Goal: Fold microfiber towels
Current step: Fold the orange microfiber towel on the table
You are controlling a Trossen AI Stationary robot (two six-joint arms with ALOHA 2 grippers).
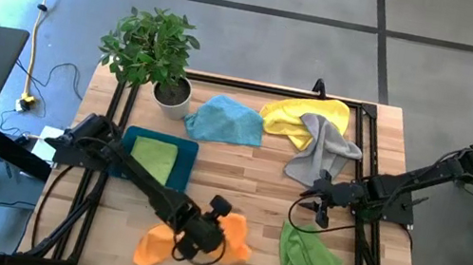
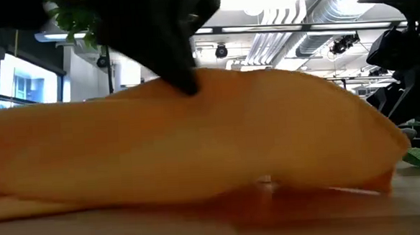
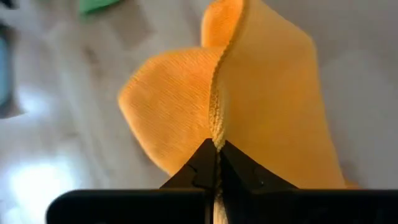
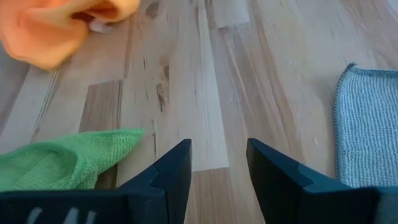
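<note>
Looking down from the high view: the left claw (image 1: 212, 234) sits at the near middle of the pale butcher-block wooden desk (image 1: 251, 159), on the crumpled orange microfiber towel (image 1: 152, 244). The right claw (image 1: 320, 207) hovers right of centre, between the rumpled grey microfiber towel (image 1: 321, 154) and a loose lime green microfiber towel (image 1: 309, 258). A second lime green towel (image 1: 153, 158) lies folded flat in the dark teal rectangular tray (image 1: 182, 170); the light blue towel (image 1: 225, 119) and yellow towel (image 1: 302, 117) lie far centre, beside a potted leafy plant (image 1: 150, 49).

Low view: orange cloth fills the frame, draped in a soft mound.

Left wrist view: fingers pressed together, pinching a raised, stitched hem of the orange towel; nap is fine and ribbed.

Right wrist view: fingers spread, nothing between them, bare wood below.

Handling judgement: light, limp, grippy cloth; it will sag, so hems and corners are the best holds.
</note>
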